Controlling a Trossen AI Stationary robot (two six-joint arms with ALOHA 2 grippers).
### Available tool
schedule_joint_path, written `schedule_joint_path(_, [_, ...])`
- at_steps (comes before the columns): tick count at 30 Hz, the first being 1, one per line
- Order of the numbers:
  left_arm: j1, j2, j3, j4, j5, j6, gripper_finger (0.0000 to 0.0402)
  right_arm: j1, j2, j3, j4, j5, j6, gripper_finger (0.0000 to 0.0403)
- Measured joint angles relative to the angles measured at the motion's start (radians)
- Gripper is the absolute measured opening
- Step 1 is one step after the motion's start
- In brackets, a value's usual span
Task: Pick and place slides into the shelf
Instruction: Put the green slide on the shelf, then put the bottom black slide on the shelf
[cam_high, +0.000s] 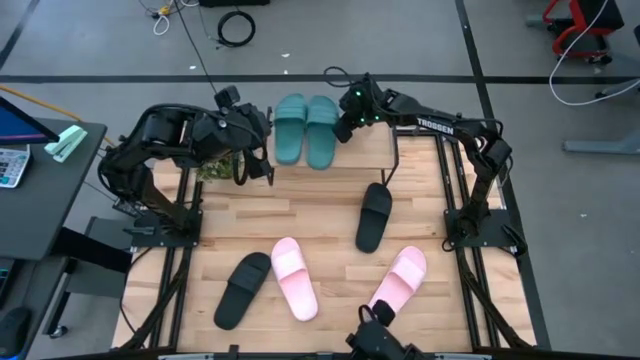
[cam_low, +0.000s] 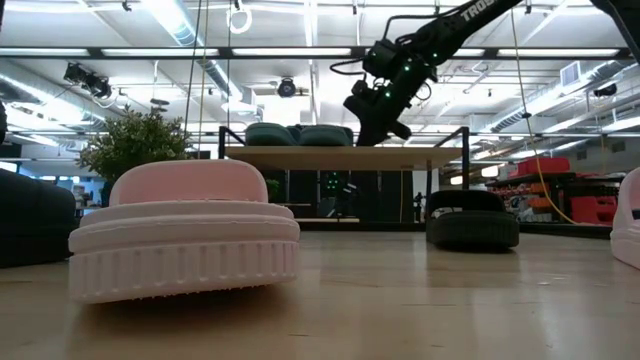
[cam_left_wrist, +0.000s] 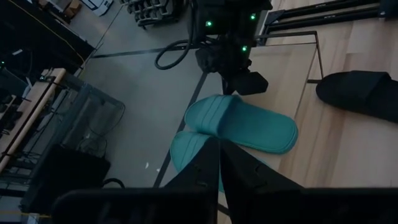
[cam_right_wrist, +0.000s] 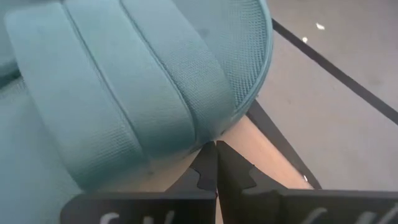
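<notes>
Two teal slides (cam_high: 290, 128) (cam_high: 322, 130) lie side by side, soles down, on the shelf's wooden top board (cam_high: 372, 150) at the table's far edge. My right gripper (cam_high: 345, 126) is shut and stands just right of the right teal slide (cam_right_wrist: 124, 81), above the board (cam_low: 340, 152). My left gripper (cam_high: 262, 160) is shut and hovers just left of the teal pair (cam_left_wrist: 242, 121), touching nothing. On the table lie two black slides (cam_high: 374, 215) (cam_high: 243, 288) and two pink slides (cam_high: 295, 277) (cam_high: 400, 280). My right gripper's shut fingertips (cam_right_wrist: 216, 155) stand right at the side of the right teal slide, below its strap (cam_right_wrist: 205, 134), coming slanted from above and the right. Whether they touch the slide, I cannot tell.
A small green plant (cam_high: 212, 168) stands at the table's far left beside the left arm. The shelf's black frame legs (cam_high: 397, 160) edge the board. A desk with a monitor (cam_high: 20, 130) is left of the table. Cables lie on the floor beyond (cam_high: 236, 28).
</notes>
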Motion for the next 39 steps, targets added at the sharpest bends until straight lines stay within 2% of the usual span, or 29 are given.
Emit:
schedule_joint_path(4, [0.000, 0.000, 0.000, -0.001, 0.000, -0.015, 0.0012, 0.012, 0.000, 0.000, 0.066, -0.004, 0.025, 0.0000])
schedule_joint_path(11, [0.000, 0.000, 0.000, -0.002, 0.000, -0.025, 0.0020, 0.015, 0.001, 0.000, 0.066, -0.002, 0.054, 0.0000])
schedule_joint_path(20, [0.000, 0.000, 0.000, -0.002, 0.000, -0.026, 0.0024, 0.016, -0.006, 0.002, -0.020, 0.002, 0.057, 0.0000])
schedule_joint_path(28, [0.000, 0.000, 0.000, -0.007, 0.000, -0.034, 0.0014, 0.032, -0.121, 0.002, -0.100, 0.011, 0.030, 0.0001])
schedule_joint_path(34, [0.000, 0.000, 0.000, -0.039, 0.000, -0.090, 0.0022, 0.115, -0.281, 0.002, -0.293, 0.004, 0.039, 0.0002])
schedule_joint_path(39, [0.000, 0.000, 0.000, -0.045, 0.005, -0.171, 0.0023, 0.304, -0.412, 0.001, -0.548, -0.009, 0.091, 0.0002])
